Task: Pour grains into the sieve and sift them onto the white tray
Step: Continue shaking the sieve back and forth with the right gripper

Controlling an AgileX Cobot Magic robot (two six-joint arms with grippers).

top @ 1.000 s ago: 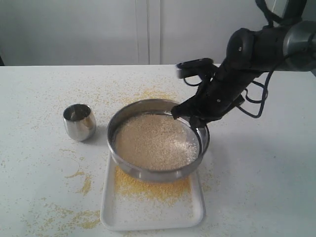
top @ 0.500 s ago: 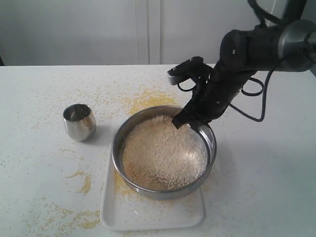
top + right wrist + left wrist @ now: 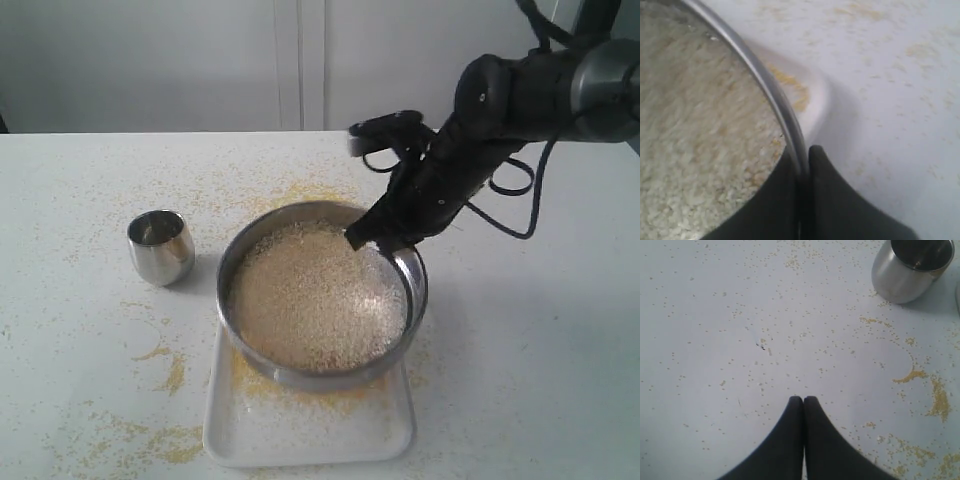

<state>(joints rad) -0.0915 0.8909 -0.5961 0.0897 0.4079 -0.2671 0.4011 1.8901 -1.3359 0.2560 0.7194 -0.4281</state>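
Right gripper clamped on the far-right rim of the sieve. Sieve sits over the far end of the tray. Pale grains fill the mesh, with yellow meal on the tray beneath. Left gripper closed on nothing, above the table near the cup.

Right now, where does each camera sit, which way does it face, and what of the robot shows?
Exterior: off the arms, raised, looking down across the table at the sieve, white tray and steel cup; the right arm shows.
Left wrist: on the left arm, looking down at the table; only the shut left gripper shows.
Right wrist: on the right arm, looking along the right gripper, shut on the sieve's rim, at the grains.
Shared: exterior and left wrist both show the steel cup.
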